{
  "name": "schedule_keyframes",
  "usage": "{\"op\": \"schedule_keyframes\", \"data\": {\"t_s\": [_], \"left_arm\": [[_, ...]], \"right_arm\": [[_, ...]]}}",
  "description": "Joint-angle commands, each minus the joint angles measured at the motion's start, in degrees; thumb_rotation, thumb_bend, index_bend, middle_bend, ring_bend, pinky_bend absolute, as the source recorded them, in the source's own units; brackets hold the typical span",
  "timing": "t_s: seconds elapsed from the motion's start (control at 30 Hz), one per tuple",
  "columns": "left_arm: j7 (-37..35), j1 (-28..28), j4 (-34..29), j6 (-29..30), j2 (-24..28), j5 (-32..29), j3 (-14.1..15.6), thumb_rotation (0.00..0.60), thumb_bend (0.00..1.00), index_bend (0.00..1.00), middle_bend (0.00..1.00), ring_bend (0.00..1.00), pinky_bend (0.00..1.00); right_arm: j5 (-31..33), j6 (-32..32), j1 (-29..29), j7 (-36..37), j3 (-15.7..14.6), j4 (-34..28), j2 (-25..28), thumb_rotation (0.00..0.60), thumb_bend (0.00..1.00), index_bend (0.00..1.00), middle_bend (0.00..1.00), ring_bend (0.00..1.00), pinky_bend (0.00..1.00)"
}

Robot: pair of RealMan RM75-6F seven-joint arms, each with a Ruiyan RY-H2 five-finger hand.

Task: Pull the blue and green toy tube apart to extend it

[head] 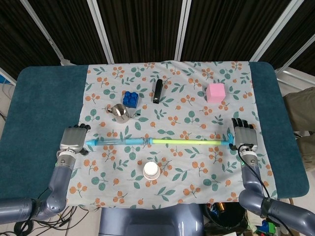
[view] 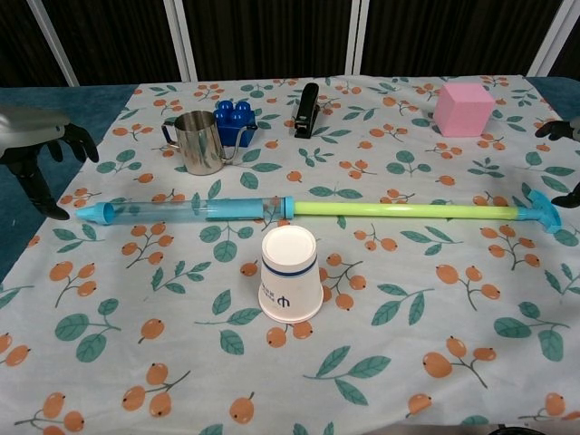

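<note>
The toy tube lies extended across the cloth, its clear blue barrel [view: 190, 211] [head: 115, 141] on the left and its thin green rod [view: 408, 211] [head: 189, 141] on the right, ending in a blue flared tip [view: 544, 213]. My left hand [head: 73, 139] [view: 41, 149] hovers just left of the barrel's end, fingers spread, holding nothing. My right hand [head: 243, 135] [view: 566, 159] stands beside the rod's tip, fingers apart and off the tube.
An upturned paper cup [view: 290, 274] sits just in front of the tube's middle. Behind the tube stand a steel cup [view: 199, 142], a blue brick [view: 236, 122], a black stapler [view: 307, 110] and a pink cube [view: 463, 109]. Teal table [head: 34, 113] flanks the cloth.
</note>
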Motion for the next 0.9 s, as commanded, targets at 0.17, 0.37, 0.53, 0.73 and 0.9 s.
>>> {"op": "schedule_keyframes", "data": {"t_s": [0.17, 0.37, 0.53, 0.73, 0.9], "left_arm": [[-11.34, 6.29, -6.72, 3.11, 6.26, 13.42, 1.52, 0.6, 0.07, 0.15, 0.16, 0.15, 0.26], [-23.58, 14.76, -9.25, 8.87, 12.44, 32.05, 7.15, 0.6, 0.04, 0.0, 0.02, 0.04, 0.15], [-30.01, 20.94, -7.97, 13.71, 14.74, 41.55, 12.09, 0.6, 0.03, 0.0, 0.0, 0.0, 0.09], [-35.65, 28.71, -2.98, 21.56, 14.9, 50.17, 16.3, 0.6, 0.03, 0.0, 0.0, 0.0, 0.05], [-38.46, 31.45, 1.27, 23.82, 13.6, 52.93, 16.29, 0.6, 0.03, 0.0, 0.0, 0.0, 0.05]], "right_arm": [[-10.24, 3.24, -4.91, 8.2, -1.5, -7.76, 7.74, 0.6, 0.17, 0.03, 0.02, 0.03, 0.14], [-23.0, 8.87, -12.41, 18.6, -4.99, -15.76, 16.77, 0.6, 0.05, 0.0, 0.0, 0.0, 0.14], [-32.08, 13.96, -18.14, 24.9, -8.94, -18.6, 21.06, 0.6, 0.03, 0.0, 0.0, 0.0, 0.14], [-44.75, 22.31, -24.58, 28.31, -14.47, -14.7, 22.01, 0.6, 0.01, 0.0, 0.0, 0.0, 0.13], [-46.92, 24.14, -26.2, 30.48, -14.51, -11.24, 20.43, 0.6, 0.01, 0.0, 0.0, 0.0, 0.14]]}}
